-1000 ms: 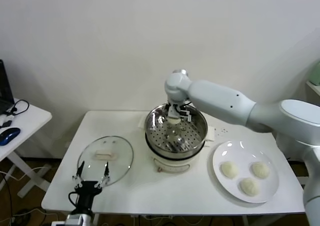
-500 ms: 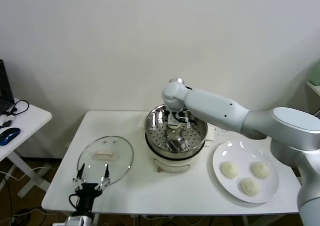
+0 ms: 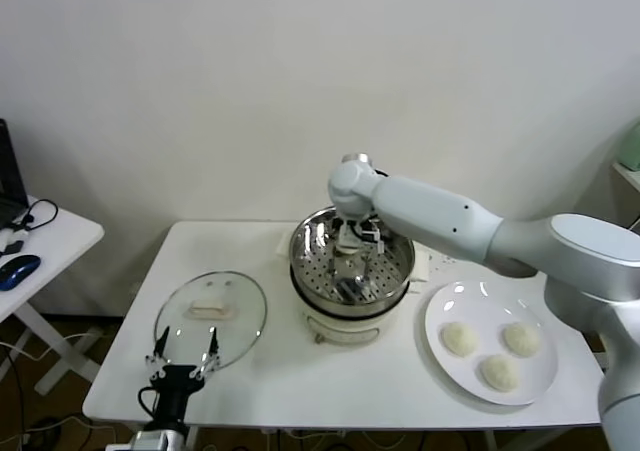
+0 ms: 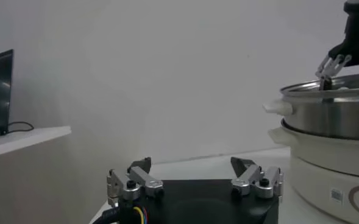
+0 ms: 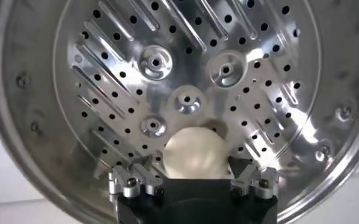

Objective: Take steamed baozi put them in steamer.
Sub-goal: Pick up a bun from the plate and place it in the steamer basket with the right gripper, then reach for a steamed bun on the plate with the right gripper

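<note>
The steamer (image 3: 300,261) is a shiny perforated steel basket on a white cooker base at the table's middle back. My right gripper (image 3: 351,249) reaches down into it. In the right wrist view one baozi (image 5: 194,152) lies on the steamer's perforated bottom (image 5: 106,79). My right gripper (image 5: 194,173) is open around it, with its fingers standing clear of the bun on both sides. Three more baozi (image 3: 459,338) sit on the white plate (image 3: 440,311) to the right. My left gripper (image 3: 183,356) is open and empty near the table's front left edge.
The flat glass lid (image 3: 210,311) lies on the table left of the steamer, just behind my left gripper. The left wrist view shows the steamer's side (image 4: 331,112) to its right. A side table with a mouse (image 3: 20,269) stands far left.
My right gripper has opened fully in the basket with the baozi. The bun now rests on the perforated bottom. The left arm has not moved.
</note>
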`<action>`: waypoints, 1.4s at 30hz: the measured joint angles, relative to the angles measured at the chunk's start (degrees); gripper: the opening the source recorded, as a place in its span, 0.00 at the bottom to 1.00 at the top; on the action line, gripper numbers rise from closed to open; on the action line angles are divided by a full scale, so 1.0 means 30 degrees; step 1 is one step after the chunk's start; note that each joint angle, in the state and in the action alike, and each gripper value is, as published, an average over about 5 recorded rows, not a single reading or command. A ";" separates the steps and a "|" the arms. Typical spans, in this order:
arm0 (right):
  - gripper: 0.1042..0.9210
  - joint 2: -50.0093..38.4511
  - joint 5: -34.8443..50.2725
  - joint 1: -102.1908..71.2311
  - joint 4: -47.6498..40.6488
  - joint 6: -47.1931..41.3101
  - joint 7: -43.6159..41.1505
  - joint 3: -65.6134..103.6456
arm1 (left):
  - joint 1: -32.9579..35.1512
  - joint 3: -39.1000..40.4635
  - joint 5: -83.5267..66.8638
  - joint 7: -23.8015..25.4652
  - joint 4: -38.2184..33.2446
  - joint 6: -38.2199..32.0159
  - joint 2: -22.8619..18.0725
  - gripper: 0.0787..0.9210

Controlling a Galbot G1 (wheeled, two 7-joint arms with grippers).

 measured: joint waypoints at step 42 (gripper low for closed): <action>0.88 -1.3903 1.5790 -0.1636 0.3688 -0.9655 0.0894 -0.0962 | 0.0256 0.0609 -0.0269 -0.0495 -0.1259 0.0670 0.0167 0.88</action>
